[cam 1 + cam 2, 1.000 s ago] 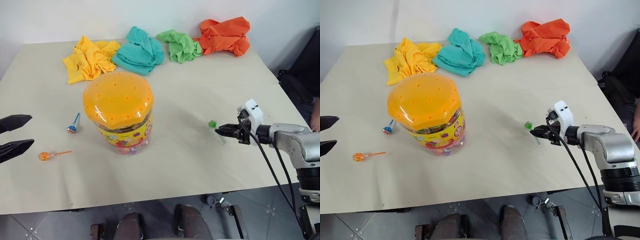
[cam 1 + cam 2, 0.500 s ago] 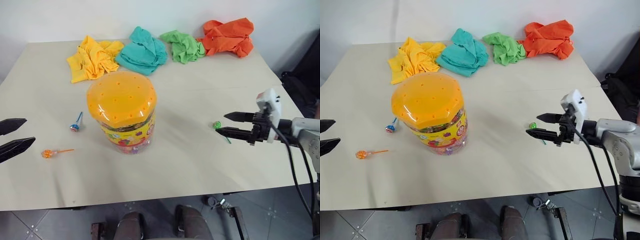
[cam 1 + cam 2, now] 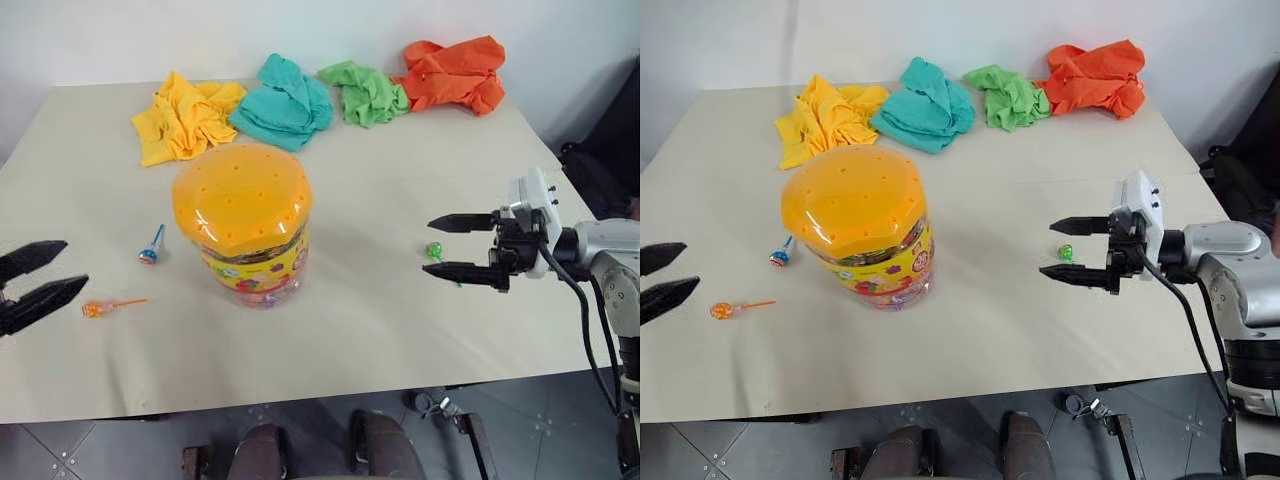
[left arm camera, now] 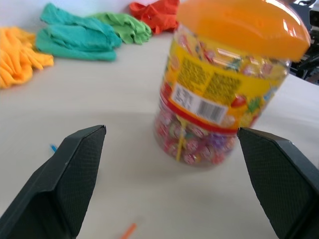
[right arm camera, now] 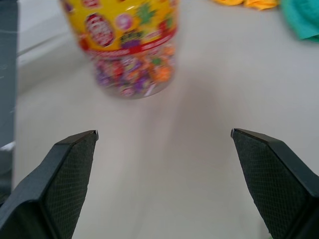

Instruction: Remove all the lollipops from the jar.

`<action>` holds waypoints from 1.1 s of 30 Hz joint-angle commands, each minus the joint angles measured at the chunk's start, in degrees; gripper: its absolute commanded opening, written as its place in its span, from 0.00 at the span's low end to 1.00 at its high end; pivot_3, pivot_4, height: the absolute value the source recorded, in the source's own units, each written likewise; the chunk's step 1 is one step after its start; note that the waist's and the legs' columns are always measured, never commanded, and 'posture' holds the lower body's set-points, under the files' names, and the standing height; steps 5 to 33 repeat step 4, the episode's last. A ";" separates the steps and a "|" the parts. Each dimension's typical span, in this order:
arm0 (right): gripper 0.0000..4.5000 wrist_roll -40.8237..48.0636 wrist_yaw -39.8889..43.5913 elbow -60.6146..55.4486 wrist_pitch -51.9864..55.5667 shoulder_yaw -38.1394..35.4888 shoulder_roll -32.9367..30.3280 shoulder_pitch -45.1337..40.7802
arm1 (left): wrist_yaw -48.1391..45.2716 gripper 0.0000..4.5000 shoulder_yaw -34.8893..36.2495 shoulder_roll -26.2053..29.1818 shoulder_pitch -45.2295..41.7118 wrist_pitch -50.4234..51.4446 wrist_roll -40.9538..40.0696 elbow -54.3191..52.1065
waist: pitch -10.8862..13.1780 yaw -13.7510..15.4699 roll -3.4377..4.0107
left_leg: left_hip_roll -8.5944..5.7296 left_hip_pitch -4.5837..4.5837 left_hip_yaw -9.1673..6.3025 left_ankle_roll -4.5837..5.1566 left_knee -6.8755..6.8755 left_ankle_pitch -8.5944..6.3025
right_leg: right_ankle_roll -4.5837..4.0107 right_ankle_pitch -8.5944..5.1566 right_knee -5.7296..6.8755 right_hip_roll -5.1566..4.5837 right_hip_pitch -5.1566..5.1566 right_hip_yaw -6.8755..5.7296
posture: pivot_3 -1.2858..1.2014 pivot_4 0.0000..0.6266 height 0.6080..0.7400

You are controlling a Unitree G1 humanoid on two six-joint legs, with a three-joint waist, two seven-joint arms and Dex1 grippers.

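The jar [image 3: 243, 225] stands upright mid-table, clear with a yellow candy label and an orange holed lid on top; it shows too as the jar [image 4: 224, 84] and the jar [image 5: 127, 42]. Three lollipops lie on the table outside it: a blue one [image 3: 150, 250] and an orange one [image 3: 96, 308] to its left, a green one [image 3: 434, 250] to its right. My right gripper [image 3: 447, 247] hovers open just above the green lollipop, fingers pointing at the jar, holding nothing. At the table's left edge my left gripper [image 3: 45, 275] is open and empty, near the orange lollipop.
Four crumpled cloths lie along the table's far side: yellow [image 3: 183, 115], teal [image 3: 283, 100], green [image 3: 362, 92] and orange [image 3: 452, 70]. A dark chair [image 3: 610, 150] stands past the right edge. The floor shows below the near edge.
My right gripper has let go of the green lollipop, opened wide, and lifted back off the table. The lollipop now lies on the table. My left gripper sank a little.
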 commanded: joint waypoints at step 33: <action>0.99 -1.57 3.40 0.69 -5.29 0.11 -0.95 0.69 | -2.47 1.00 4.04 -0.28 2.41 -5.93 0.47 -0.43 | 0.00 0.02 0.00 | 0.00 0.02 0.00 0.02 0.13 -0.02 | 0.00 0.00 0.13 -0.04 0.03 0.01 | 0.52 0.24 1.00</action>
